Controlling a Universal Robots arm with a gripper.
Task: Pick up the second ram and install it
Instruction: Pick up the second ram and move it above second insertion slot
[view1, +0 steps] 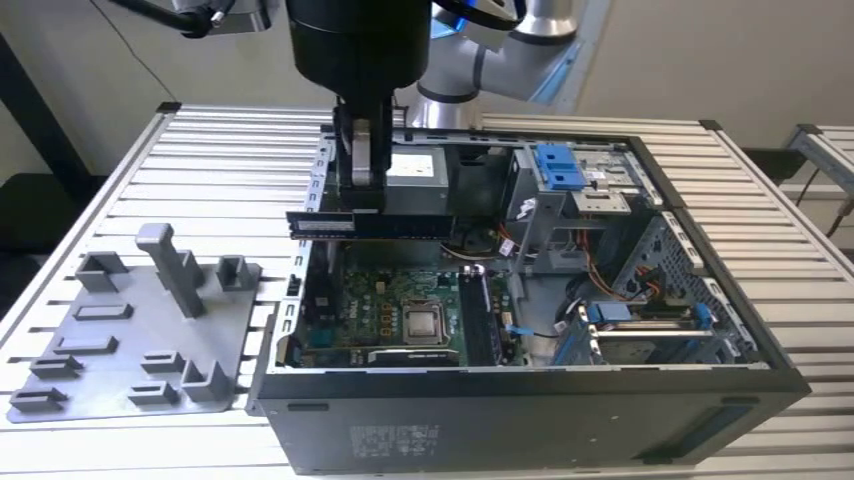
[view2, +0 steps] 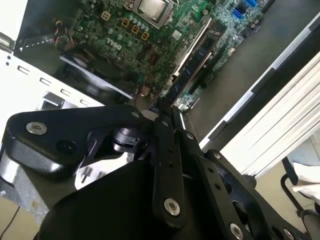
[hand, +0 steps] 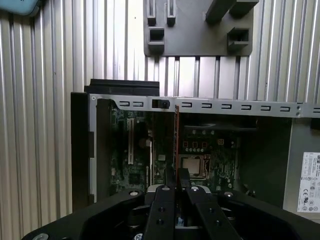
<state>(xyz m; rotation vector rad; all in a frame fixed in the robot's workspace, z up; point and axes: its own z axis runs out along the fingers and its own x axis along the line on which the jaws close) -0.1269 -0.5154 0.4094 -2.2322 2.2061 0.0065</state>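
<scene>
On the slatted surface (view1: 200, 140), the open computer case (view1: 534, 420) is lying on its side, exposing its interior to the arm from above. Just beside it, on the exterior view's left, the grey holder plate (view1: 134, 340) is resting flat. Inside the case the motherboard (view1: 387, 290) is facing upward. Above the case's rim the gripper (view1: 360, 205) is clamping the second ram (view1: 414, 224) near mid-length, holding it level and edge-down, apparently to suit a slot.
</scene>
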